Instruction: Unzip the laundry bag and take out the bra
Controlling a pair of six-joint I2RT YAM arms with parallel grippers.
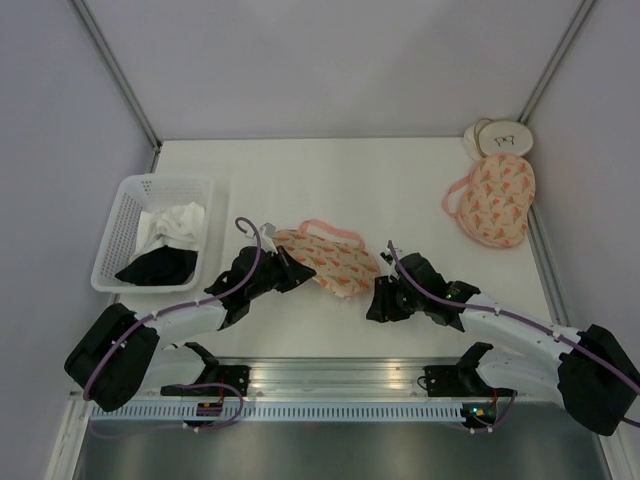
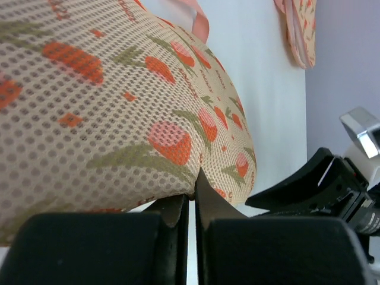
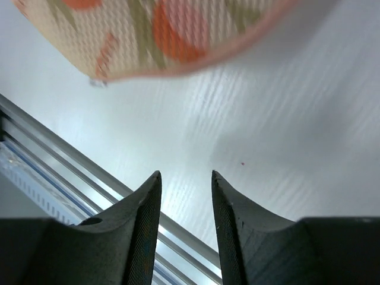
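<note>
Left arm (image 1: 190, 318) and right arm (image 1: 515, 328) are showing white links, black joints, purple cables (image 1: 257, 250). Left gripper (image 2: 193, 196) and right gripper (image 3: 185, 175) are showing black tapered fingers (image 3: 234, 237).

On the table (image 1: 380, 190), laundry bag (image 1: 328, 262) at centre, basket (image 1: 128, 192) to its left, second pouch (image 1: 492, 200) behind-right.

1. Pretty clearly a robotics lab test cell.
2. The left arm (image 1: 190, 318) and right arm (image 1: 520, 328) are bolted to an aluminium rail (image 1: 340, 372) along the near edge of a plain white worktop (image 1: 400, 200). Purple cables (image 1: 259, 245) run along both of them.
3. Pale wall panels (image 1: 330, 60) box the worktop in on 3 sides, held by bare metal frame posts (image 1: 113, 70).
4. The only household things are a white plastic basket (image 1: 112, 235) with some clothes (image 1: 165, 245) in it, the laundry bag (image 1: 335, 262), and a second printed pouch (image 1: 495, 200) and a white round one off in the far corner.
</note>
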